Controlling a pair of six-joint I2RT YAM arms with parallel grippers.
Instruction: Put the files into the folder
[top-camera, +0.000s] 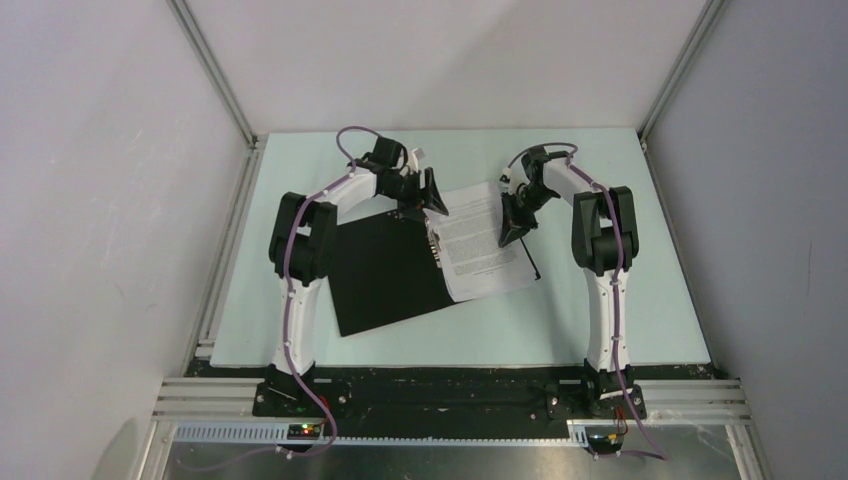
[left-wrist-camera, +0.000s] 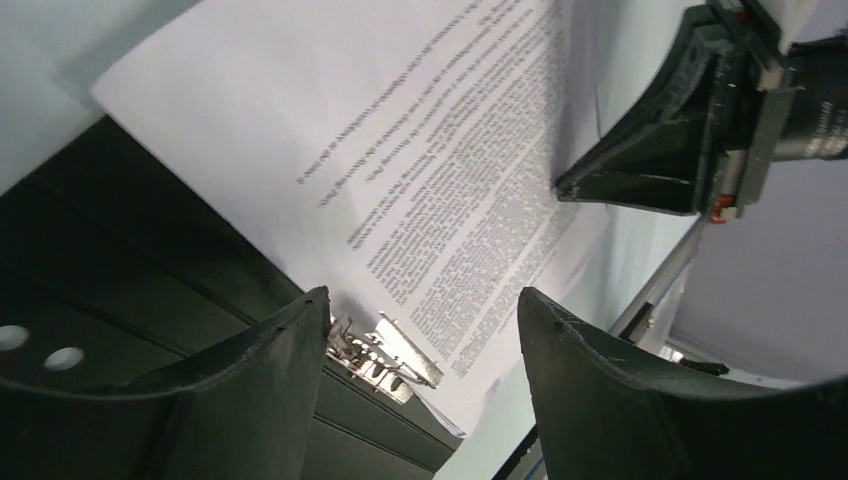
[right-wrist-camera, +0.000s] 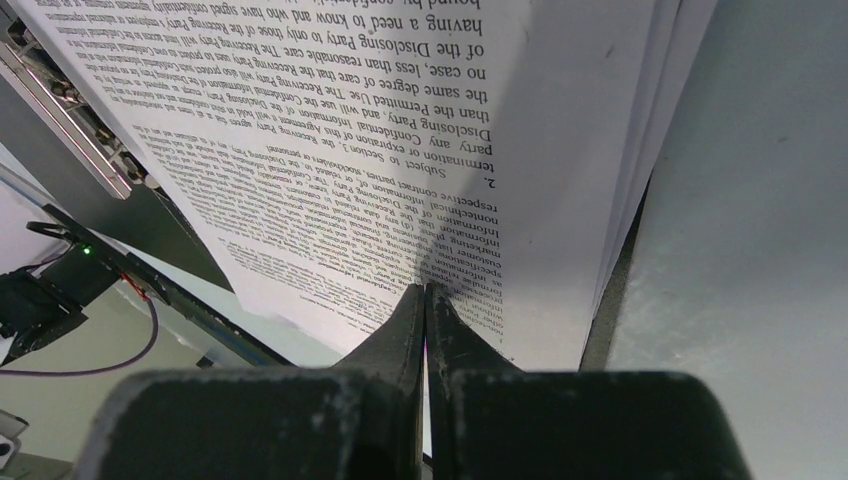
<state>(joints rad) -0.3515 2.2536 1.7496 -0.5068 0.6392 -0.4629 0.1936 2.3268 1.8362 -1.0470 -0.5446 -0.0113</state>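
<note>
From above, the folder (top-camera: 385, 270) lies open on the desk (top-camera: 620, 300) with its black inside up. The files (top-camera: 480, 245) lie on its right half, a little turned. The left end effector (top-camera: 432, 195) hangs at the far end of the spine. The right end effector (top-camera: 512, 232) stands on the right part of the sheets.

In the left wrist view, the left end effector has its jaws wide apart and holds nothing. Below and between them is the metal clip (left-wrist-camera: 385, 352), with the near edge of the files just beside it. I cannot tell if any sheet is under the clip.

In the right wrist view, the right end effector is closed with nothing between the jaws. Its tip touches the printed page and seems to press it down. At the right edge several sheets show one behind another, so the pile is not squared.

I judge the sheets to be light, limp and slippery on each other. A pinch at one edge would probably lift only the top sheet or bend it. It is safer to press flat on the pile and slide it whole toward the spine. The clip looks stiff, and its raised lever seems the place to take hold of it.
</note>
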